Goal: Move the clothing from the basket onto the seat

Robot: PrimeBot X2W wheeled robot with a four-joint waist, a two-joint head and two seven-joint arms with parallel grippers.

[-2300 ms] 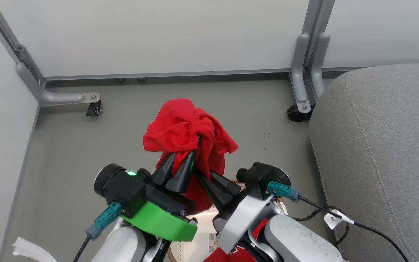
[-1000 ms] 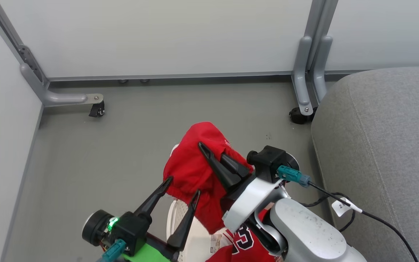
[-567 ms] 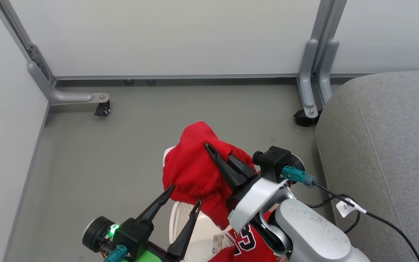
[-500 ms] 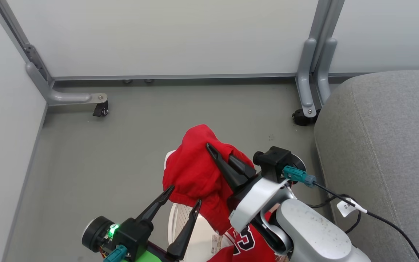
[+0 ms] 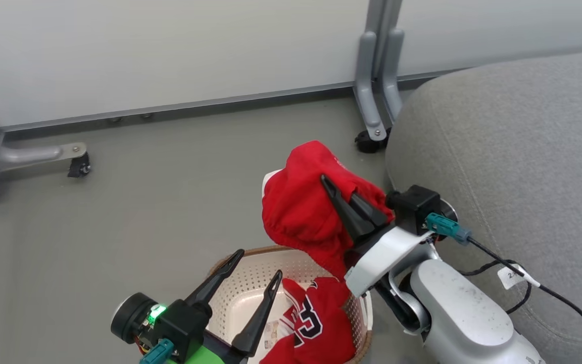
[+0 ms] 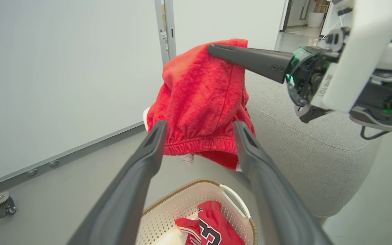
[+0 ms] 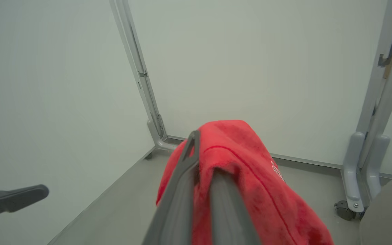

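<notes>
Plain red garment was held at frame centre, pinched between right fingers, near the seat. Left fingers were spread, empty. Jersey lay in basket, lower centre; numeral "3" was read.

Speckled pale forearm, black tapered fingers, teal connectors (green light, left)

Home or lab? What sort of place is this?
Probably a lab test bay staged as a living room, not a real home: plain white partitions standing on castors, a bare grey floor, and a sofa and laundry basket that look like props.
</notes>
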